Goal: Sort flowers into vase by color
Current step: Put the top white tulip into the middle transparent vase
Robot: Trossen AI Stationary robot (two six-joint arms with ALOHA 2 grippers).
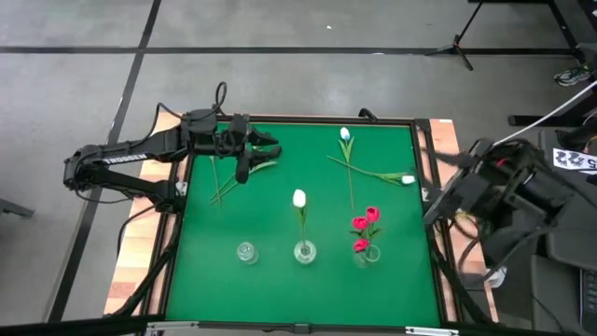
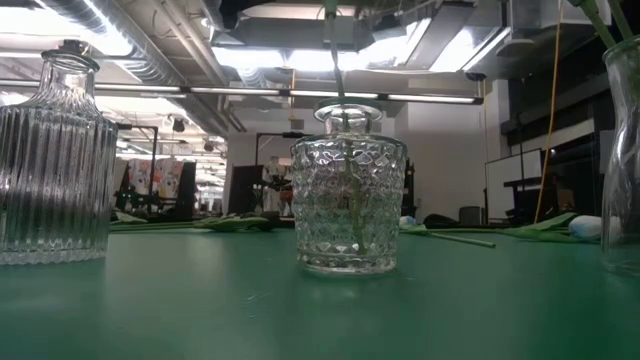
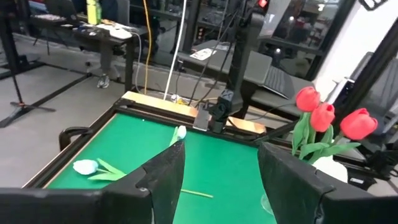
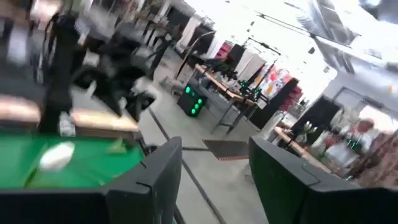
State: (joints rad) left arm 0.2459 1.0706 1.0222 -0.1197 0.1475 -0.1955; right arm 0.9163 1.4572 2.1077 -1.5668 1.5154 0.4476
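Observation:
Three glass vases stand in a row near the table's near edge. The left vase (image 1: 246,252) holds nothing, the middle vase (image 1: 304,250) one white tulip (image 1: 298,198), and the right vase (image 1: 366,252) three red tulips (image 1: 367,224). Two white flowers (image 1: 344,134) (image 1: 408,179) lie crossed on the table at the far right. Green stems and leaves (image 1: 224,179) lie at the far left, their heads hidden by my left arm. My left gripper (image 3: 221,180) hovers open above them (image 1: 269,147). My right gripper (image 4: 214,180) is open, beyond the table's right edge (image 1: 457,191).
In the low view a ribbed vase (image 2: 55,160), a diamond-cut vase (image 2: 348,200) and a third vase's edge (image 2: 622,160) stand close to the camera. The green mat's middle (image 1: 270,215) is bare. A wooden border (image 1: 140,261) frames the table.

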